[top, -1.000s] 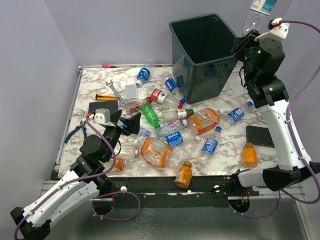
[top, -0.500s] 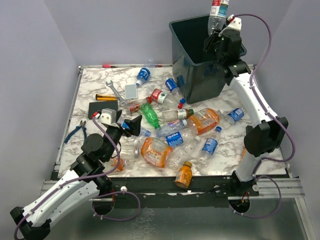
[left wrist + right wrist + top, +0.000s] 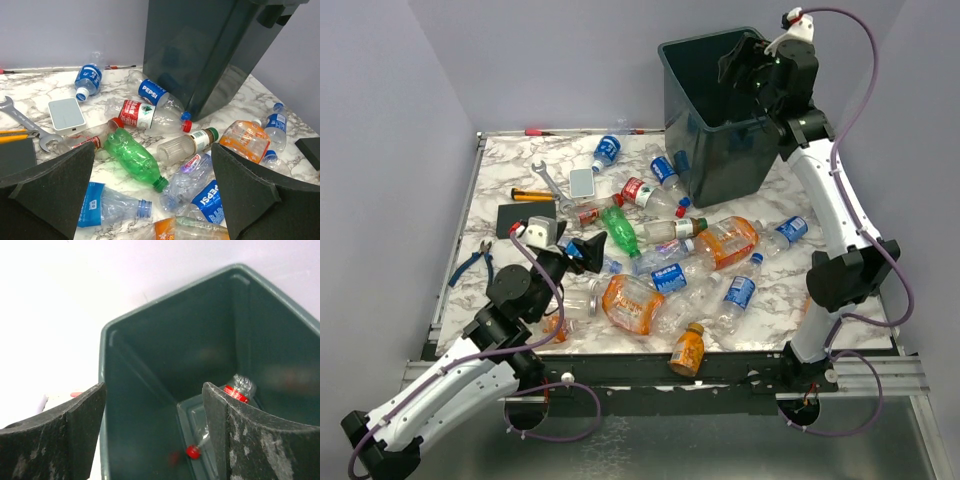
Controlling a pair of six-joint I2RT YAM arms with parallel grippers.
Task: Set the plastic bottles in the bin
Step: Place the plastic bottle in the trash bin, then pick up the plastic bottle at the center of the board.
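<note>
A: Since half a second ago the right gripper [image 3: 748, 62] is sitting lower over the bin [image 3: 730, 160], and the bottle it was lifting is gone from between its fingers.

B: Agreed. The wrist view is showing both fingers spread wide with nothing between them, and a clear bottle [image 3: 239, 388] with a red band is lying down in the bin's far corner.

A: So the drop is looking done. I'd be lifting straight up now, clearing the rim before swinging back toward the pile.

B: And the left gripper [image 3: 150, 192]?

A: It's hovering over the near-left part of the table [image 3: 510, 165], jaws wide apart, holding nothing. The other bottles [image 3: 725, 240] are lying scattered in front of the bin.

B: The green bottle [image 3: 135, 156] is lying just ahead of it and looking fairly free. I'd be closing across its body, not the cap, so it isn't squirting out sideways.
</note>
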